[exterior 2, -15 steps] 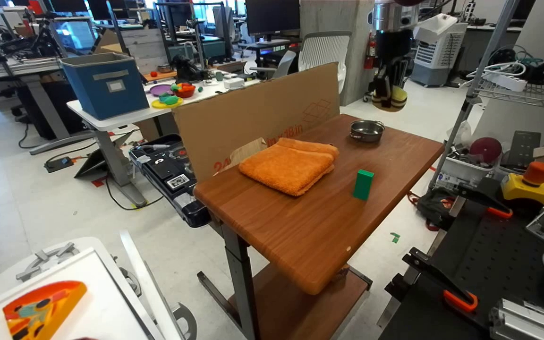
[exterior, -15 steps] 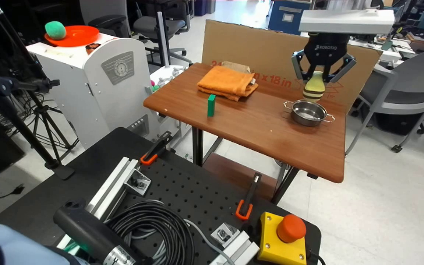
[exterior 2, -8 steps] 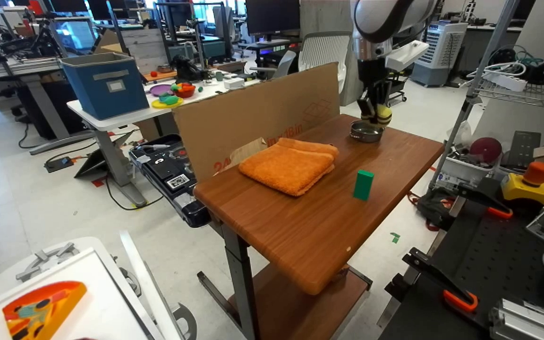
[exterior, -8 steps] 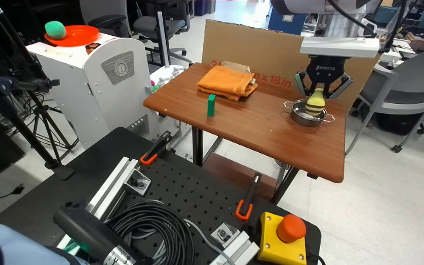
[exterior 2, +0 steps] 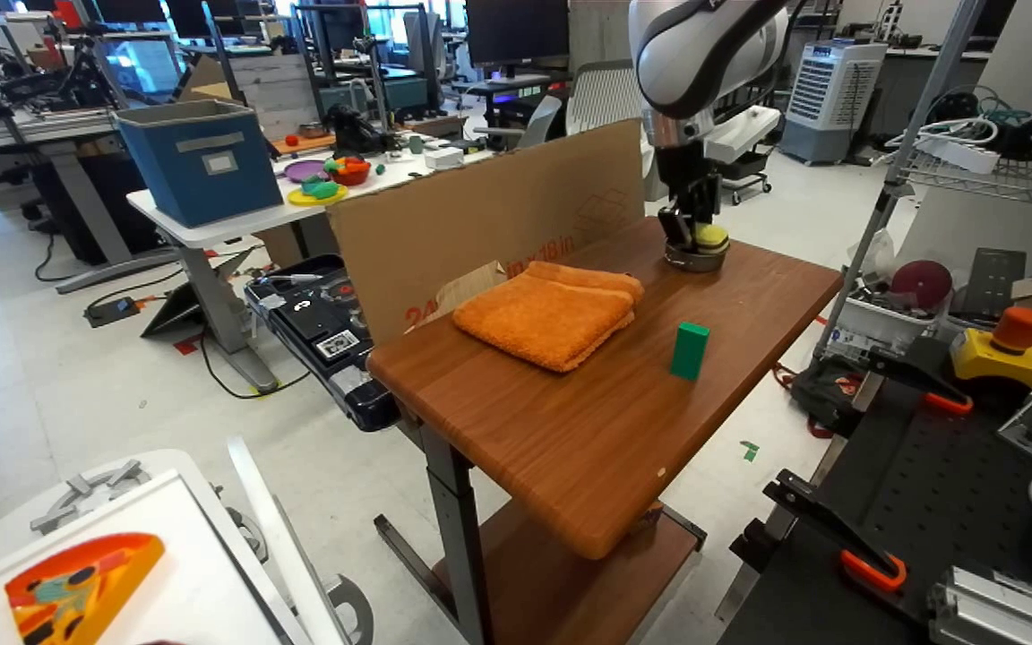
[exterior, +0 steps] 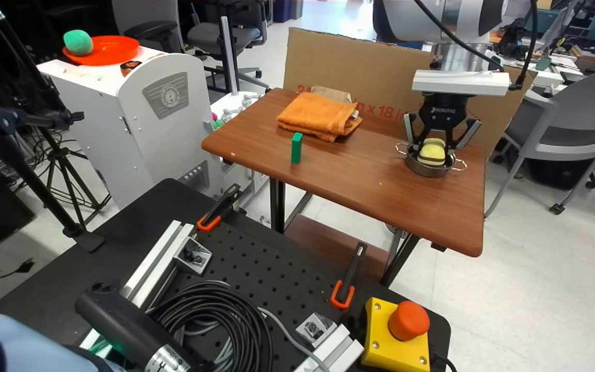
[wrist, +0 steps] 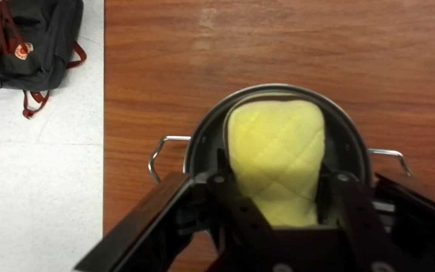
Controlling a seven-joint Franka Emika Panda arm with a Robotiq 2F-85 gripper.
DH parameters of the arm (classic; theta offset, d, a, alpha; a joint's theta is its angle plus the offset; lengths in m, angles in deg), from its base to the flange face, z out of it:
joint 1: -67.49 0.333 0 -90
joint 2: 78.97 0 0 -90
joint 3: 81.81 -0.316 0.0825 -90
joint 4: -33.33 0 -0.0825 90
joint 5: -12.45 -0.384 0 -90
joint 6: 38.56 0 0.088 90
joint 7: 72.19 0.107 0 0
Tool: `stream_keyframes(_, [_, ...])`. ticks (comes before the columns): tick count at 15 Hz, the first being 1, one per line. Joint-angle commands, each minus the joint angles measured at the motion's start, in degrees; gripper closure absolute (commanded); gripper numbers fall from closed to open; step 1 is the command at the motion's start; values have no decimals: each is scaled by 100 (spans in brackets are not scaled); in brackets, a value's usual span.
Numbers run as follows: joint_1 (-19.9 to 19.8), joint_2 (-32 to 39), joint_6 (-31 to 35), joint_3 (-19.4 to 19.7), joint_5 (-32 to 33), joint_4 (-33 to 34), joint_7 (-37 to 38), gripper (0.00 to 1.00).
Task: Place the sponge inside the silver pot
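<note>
The pale yellow sponge [exterior: 432, 154] with dark edge bands sits in the silver pot [exterior: 428, 170], its top above the rim in both exterior views. In the wrist view the sponge [wrist: 276, 139] lies within the rim of the pot [wrist: 347, 141], which has two wire handles. My gripper [exterior: 433, 150] is low over the pot, with one finger on each side of the sponge. In the wrist view the gripper [wrist: 272, 166] has its fingers spread about as wide as the sponge, close along its sides. The sponge's underside is hidden.
A folded orange cloth [exterior: 319, 114] lies on the brown table [exterior: 359, 170]. A small green block [exterior: 296, 148] stands upright nearer the front edge. A cardboard panel [exterior: 359, 67] rises along the table's back edge, close behind the pot and arm.
My gripper has come down from above the pot, bringing the sponge into it. The fingers have spread apart and the squeezed sponge has widened. The pot has shifted very slightly.
</note>
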Motion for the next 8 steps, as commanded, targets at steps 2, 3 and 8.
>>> stream_keyframes(2, [6,-585,88,-81,242,-586,-383,13])
stream_keyframes(3, [22,-736,158,-71,298,-754,-403,7])
stream_keyframes(8, [-16,-998,50,-87,281,-930,-287,0])
